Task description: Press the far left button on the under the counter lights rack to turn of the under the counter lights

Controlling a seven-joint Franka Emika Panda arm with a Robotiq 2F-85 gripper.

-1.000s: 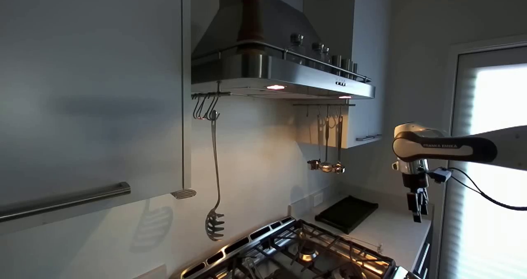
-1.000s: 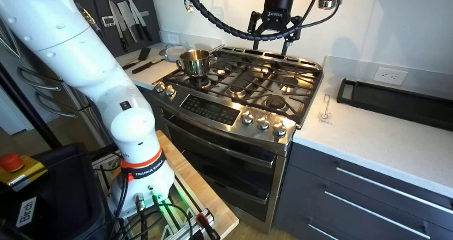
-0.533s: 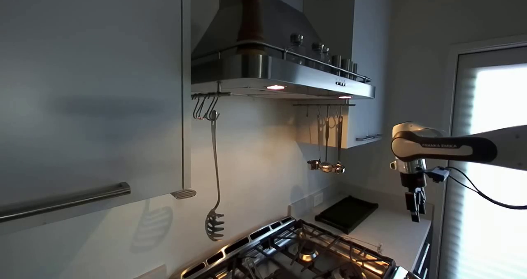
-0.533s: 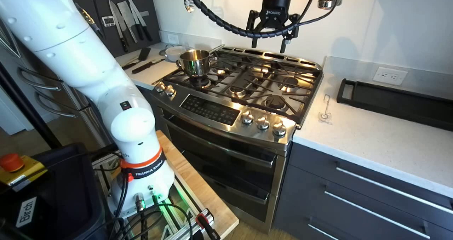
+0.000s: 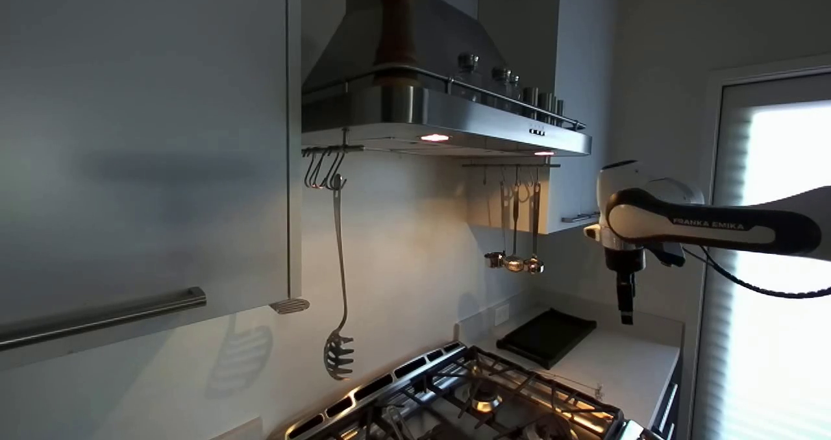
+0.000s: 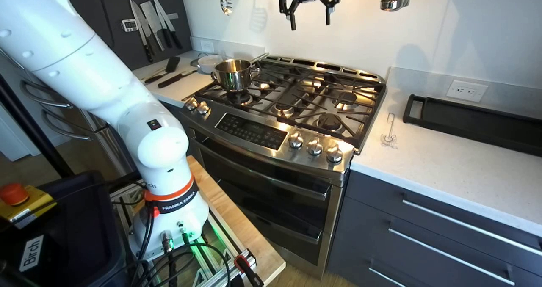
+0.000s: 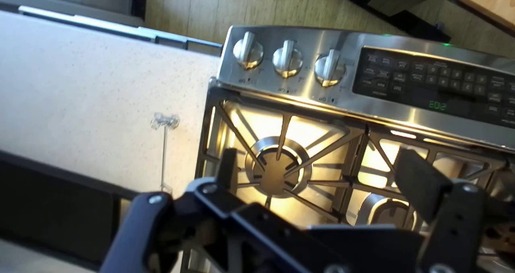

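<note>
Hand wide above the stove, its two bare fingers well apart.

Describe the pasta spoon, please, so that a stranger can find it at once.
In an exterior view, find the big hood. Below its left end, a rail carries hooks. The pasta spoon hangs there; its long handle and toothed head set it apart from those short hooks.

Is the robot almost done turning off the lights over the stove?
Not done yet: the lights under the range hood are glowing. In hand: the open gripper hangs over the gas stove, holding nothing and apart from the hood buttons, so it may be on its way. Left: reach them, press the far left one, and see the lights go dark.
</note>
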